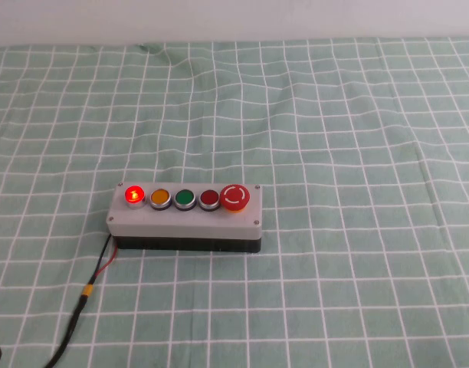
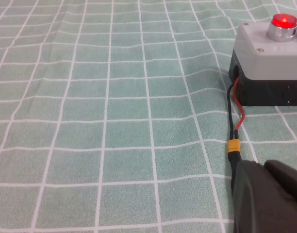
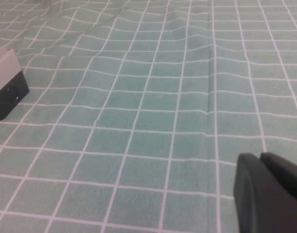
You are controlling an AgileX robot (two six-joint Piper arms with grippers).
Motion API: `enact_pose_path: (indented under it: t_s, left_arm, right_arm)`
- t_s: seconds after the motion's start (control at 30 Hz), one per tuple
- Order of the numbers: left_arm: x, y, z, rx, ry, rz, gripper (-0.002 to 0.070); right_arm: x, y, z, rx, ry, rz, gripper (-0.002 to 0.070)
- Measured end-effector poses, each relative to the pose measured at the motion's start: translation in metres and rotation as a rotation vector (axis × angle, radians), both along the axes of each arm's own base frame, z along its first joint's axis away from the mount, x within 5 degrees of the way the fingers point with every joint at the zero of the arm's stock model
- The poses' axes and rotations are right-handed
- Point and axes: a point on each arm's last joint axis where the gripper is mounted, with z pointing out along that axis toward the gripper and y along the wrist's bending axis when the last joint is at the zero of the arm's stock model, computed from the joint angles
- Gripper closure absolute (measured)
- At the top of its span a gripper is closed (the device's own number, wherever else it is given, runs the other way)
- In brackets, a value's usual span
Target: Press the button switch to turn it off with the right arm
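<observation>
The button switch [image 1: 132,195] is a small round red button with a silver ring, glowing red, at the left end of the row on the grey box [image 1: 185,221], next to the orange button [image 1: 159,198]. It also shows lit in the left wrist view [image 2: 284,22]. My right gripper [image 3: 260,158] is shut and empty, low over the cloth well to the right of the box, whose corner [image 3: 5,65] shows far off. My left gripper [image 2: 265,167] is shut and empty, near the box's cable. Only a dark tip of my left gripper shows in the high view, at the lower left edge.
A green button [image 1: 185,198], a small red button [image 1: 209,198] and a big red mushroom button [image 1: 234,197] fill the rest of the row. A black and red cable [image 1: 89,295] with a yellow connector [image 2: 234,145] runs from the box's left end to the front. A green checked cloth [image 1: 357,153] covers the table.
</observation>
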Motion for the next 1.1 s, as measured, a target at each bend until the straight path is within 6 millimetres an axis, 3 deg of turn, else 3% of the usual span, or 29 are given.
enact_pose_path:
  t_s: [1.1]
  left_arm:
    - [0.0000,0.0000,0.0000,0.000,0.000,0.000,0.0678]
  right_arm:
    - [0.0009,-0.0008,0.0030,0.005,-0.033,-0.010,0.0692]
